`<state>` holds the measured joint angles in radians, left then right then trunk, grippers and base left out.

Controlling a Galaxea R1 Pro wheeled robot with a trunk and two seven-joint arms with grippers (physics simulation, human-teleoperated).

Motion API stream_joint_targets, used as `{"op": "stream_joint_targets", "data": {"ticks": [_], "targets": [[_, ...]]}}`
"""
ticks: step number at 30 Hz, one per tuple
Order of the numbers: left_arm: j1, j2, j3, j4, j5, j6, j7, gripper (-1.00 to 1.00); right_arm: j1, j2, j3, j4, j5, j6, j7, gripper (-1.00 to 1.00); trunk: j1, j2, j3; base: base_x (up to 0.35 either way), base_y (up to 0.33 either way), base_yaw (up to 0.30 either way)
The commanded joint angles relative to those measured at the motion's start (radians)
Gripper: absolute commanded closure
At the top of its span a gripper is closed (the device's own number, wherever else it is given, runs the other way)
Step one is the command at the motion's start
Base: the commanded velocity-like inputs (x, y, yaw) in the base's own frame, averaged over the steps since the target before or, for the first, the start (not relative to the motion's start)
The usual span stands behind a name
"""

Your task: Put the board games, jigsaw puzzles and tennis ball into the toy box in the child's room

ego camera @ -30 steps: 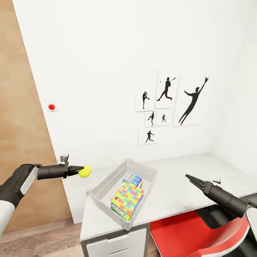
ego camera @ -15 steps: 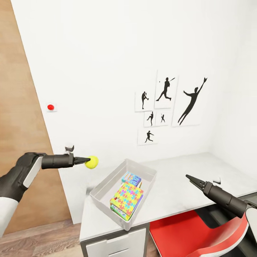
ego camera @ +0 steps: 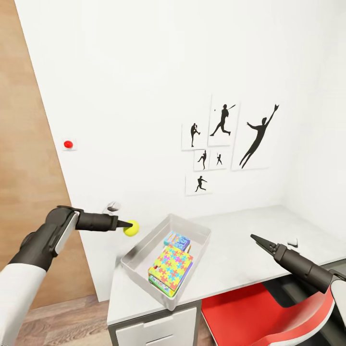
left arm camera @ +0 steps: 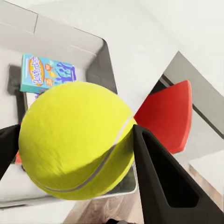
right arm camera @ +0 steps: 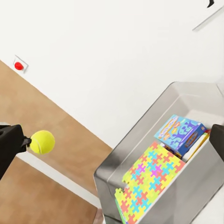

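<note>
Tennis ball (ego camera: 130, 228) pinched in left claw (ego camera: 126, 225), just off toy box (ego camera: 144, 245) rim; right claw (ego camera: 253, 237) open over bare desk (ego camera: 240, 259).

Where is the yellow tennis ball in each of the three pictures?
Head view: the tennis ball sits at the left gripper's tip, in the air just left of the toy box.
Left wrist view: the ball is huge and close, pinched between the dark fingers.
Right wrist view: the ball is small, at the picture's left edge.
Shared landmark: the blue board game inside the box.
</note>
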<state>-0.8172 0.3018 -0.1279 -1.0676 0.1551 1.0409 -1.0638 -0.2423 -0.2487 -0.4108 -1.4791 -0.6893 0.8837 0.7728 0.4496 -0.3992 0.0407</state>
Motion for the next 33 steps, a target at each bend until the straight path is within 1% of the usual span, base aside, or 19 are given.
{"op": "stream_joint_targets", "data": {"ticks": [1,4,6,7,9,10,11,13,14,16,18,21,22,24,27,29,30,31,33], "targets": [[0.0,0.001,0.004,0.002,0.002,0.004,0.003,1.0,0.0,0.0,-0.001,0.0,0.0,0.005,0.003,-1.0,0.0,-0.001,0.0,0.0,0.0,0.0],[0.0,0.001,0.027,0.011,-0.015,0.003,0.056,1.0,0.0,-0.001,-0.002,0.0,0.0,0.005,0.003,-1.0,0.0,-0.001,0.0,0.0,0.0,0.0],[-0.001,-0.002,0.045,0.023,-0.021,0.002,0.136,1.0,0.0,-0.001,-0.002,0.0,0.0,0.005,0.003,-1.0,0.0,-0.001,0.0,0.0,0.0,0.0],[-0.001,-0.003,0.048,0.026,-0.022,0.001,0.159,1.0,0.0,-0.001,-0.002,0.0,0.0,0.005,0.003,-1.0,0.0,-0.001,0.0,0.0,0.0,0.0],[-0.002,-0.008,0.056,0.033,-0.022,0.0,0.253,1.0,0.0,-0.001,-0.002,0.0,0.0,0.005,0.003,-1.0,0.0,-0.001,0.0,0.0,0.0,0.0],[-0.002,-0.016,0.058,0.035,-0.022,0.0,0.294,1.0,0.0,-0.001,-0.002,0.0,0.001,0.005,0.003,-1.0,0.0,-0.001,0.0,0.0,0.0,0.0],[-0.002,-0.022,0.059,0.036,-0.022,-0.001,0.313,1.0,0.0,-0.001,-0.002,0.0,0.001,0.005,0.003,-1.0,0.0,-0.001,0.0,0.0,0.0,0.0],[-0.002,-0.057,0.06,0.039,-0.024,-0.002,0.382,1.0,-0.001,-0.001,-0.002,0.0,0.001,0.005,0.003,-1.0,0.0,-0.001,0.0,0.0,0.0,0.0],[-0.002,-0.066,0.06,0.04,-0.024,-0.002,0.399,1.0,-0.001,-0.001,-0.002,-0.001,0.001,0.005,0.003,-1.0,0.0,-0.001,0.0,0.0,0.0,0.0],[-0.002,-0.093,0.06,0.041,-0.025,-0.002,0.457,1.0,-0.001,-0.001,-0.002,-0.001,0.001,0.005,0.003,-1.0,0.0,-0.001,0.0,0.0,0.0,0.0],[-0.002,-0.105,0.06,0.041,-0.025,-0.002,0.48,1.0,-0.001,-0.001,-0.003,-0.001,0.001,0.005,0.003,-1.0,0.0,-0.001,0.0,0.0,0.0,0.0],[-0.003,-0.14,0.06,0.041,-0.026,-0.003,0.512,1.0,0.0,-0.001,-0.002,-0.001,0.001,0.005,0.003,-1.0,0.0,-0.001,0.0,0.0,0.0,0.0],[-0.003,-0.147,0.06,0.041,-0.026,-0.003,0.516,1.0,-0.001,-0.001,-0.002,-0.001,0.001,0.005,0.003,-1.0,0.0,-0.001,0.0,0.0,0.0,0.0],[-0.003,-0.176,0.06,0.041,-0.028,-0.007,0.525,1.0,0.0,-0.001,-0.002,-0.001,0.001,0.005,0.003,-1.0,0.0,-0.001,0.0,0.0,0.0,0.0],[-0.003,-0.208,0.059,0.041,-0.029,-0.013,0.538,1.0,0.0,-0.001,-0.002,-0.001,0.001,0.005,0.004,-1.0,0.0,-0.001,0.0,0.0,0.0,0.0],[-0.003,-0.252,0.057,0.042,-0.038,-0.015,0.603,1.0,0.0,-0.001,-0.002,-0.002,0.0,0.006,0.005,-1.0,0.0,-0.001,0.0,0.0,0.0,0.0],[-0.004,-0.276,0.056,0.045,-0.041,-0.016,0.649,1.0,0.0,-0.001,-0.002,-0.003,0.0,0.006,0.006,-1.0,0.0,-0.001,0.0,0.0,0.0,0.0],[-0.004,-0.286,0.056,0.05,-0.043,-0.017,0.672,1.0,0.0,-0.001,-0.002,-0.005,0.0,0.007,0.006,-1.0,0.0,-0.001,0.0,0.0,0.0,0.0],[-0.004,-0.327,0.056,0.088,-0.047,-0.025,0.756,1.0,0.0,-0.001,-0.002,-0.007,-0.001,0.007,0.005,-1.0,0.0,-0.001,0.0,0.0,0.0,0.0]]}}
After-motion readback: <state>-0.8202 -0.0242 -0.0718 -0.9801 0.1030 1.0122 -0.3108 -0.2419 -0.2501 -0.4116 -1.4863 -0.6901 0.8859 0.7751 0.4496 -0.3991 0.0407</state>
